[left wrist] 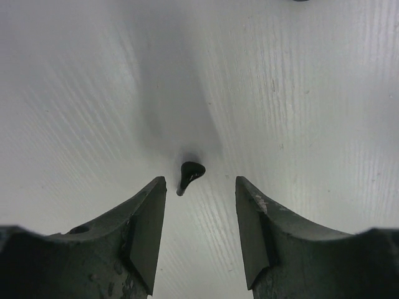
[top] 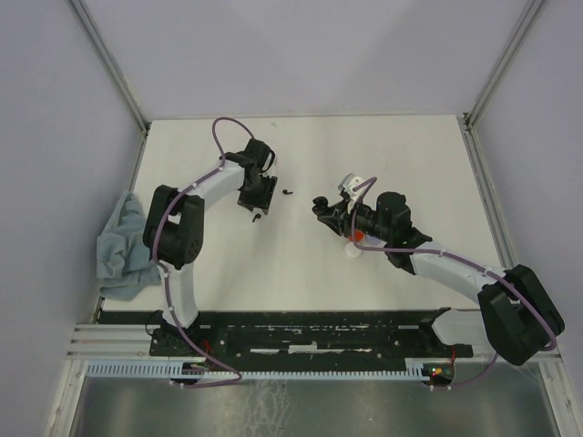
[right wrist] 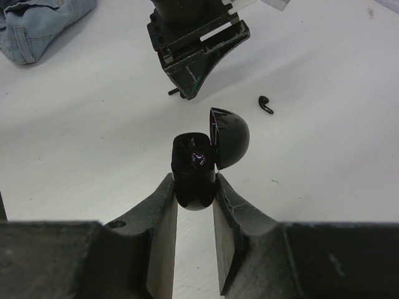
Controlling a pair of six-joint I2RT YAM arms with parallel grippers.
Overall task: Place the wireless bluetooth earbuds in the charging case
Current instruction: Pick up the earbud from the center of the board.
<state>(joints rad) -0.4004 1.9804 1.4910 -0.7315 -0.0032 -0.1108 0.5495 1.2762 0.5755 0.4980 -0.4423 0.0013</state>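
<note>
- two black earbuds lie loose on the white table (top: pixel 383 146); neither is in the case
- the first earbud (left wrist: pixel 190 174) lies just ahead of my left gripper (left wrist: pixel 201 187), in line with the gap between its fingertips and touching neither
- the left gripper's jaws stand apart with nothing held; it hangs low over the table
- the second earbud (right wrist: pixel 266 104) lies beside the left gripper, on the side toward the right arm, apart from both grippers
- my right gripper (right wrist: pixel 194 185) is clamped on the black charging case (right wrist: pixel 193 163); the lid (right wrist: pixel 230 137) stands swung open to one side; i cannot tell what sits inside
- a blue cloth (top: pixel 123 241) lies bunched at the table's left edge, by the left arm
</note>
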